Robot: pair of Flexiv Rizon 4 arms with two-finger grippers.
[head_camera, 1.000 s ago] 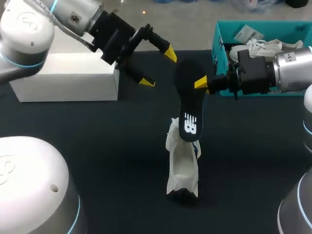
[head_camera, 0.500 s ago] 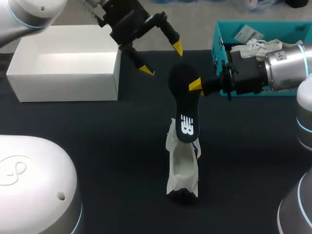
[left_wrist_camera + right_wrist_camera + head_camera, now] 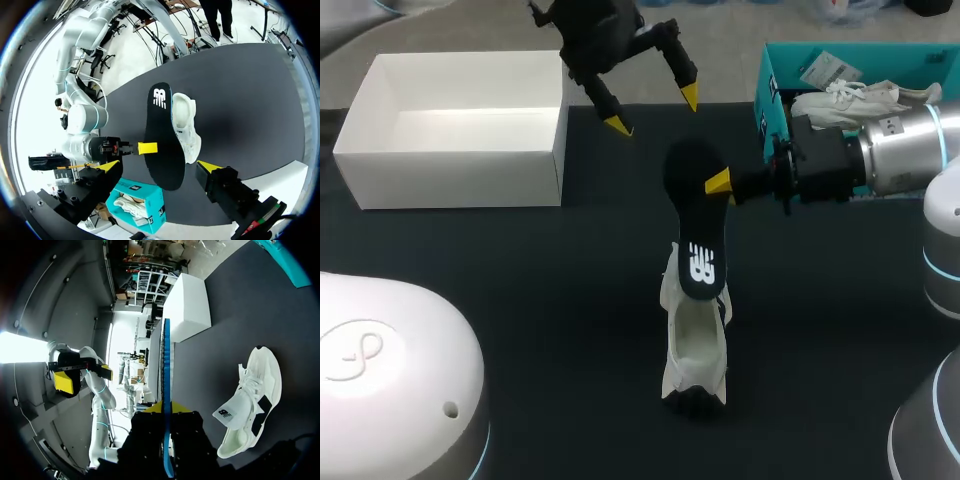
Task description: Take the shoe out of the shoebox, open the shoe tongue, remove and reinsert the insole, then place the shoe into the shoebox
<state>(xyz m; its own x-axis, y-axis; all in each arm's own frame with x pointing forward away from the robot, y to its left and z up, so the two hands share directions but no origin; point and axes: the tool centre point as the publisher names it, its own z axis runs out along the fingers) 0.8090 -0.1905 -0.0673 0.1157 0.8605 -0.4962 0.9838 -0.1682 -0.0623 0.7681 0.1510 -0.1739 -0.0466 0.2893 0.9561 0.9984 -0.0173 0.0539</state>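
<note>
Right fingers (image 3: 718, 183) pinch the black insole (image 3: 695, 215), which bears a white logo (image 3: 702, 262), over the white shoe (image 3: 695, 345) on the table (image 3: 520, 280). Left fingers (image 3: 617, 125) are spread, beyond the shoe.

Robotics lab: silver right arm (image 3: 905, 160) above black table (image 3: 500, 290).

Even overhead light, faint shadows on the dark table (image 3: 520, 300)
</note>
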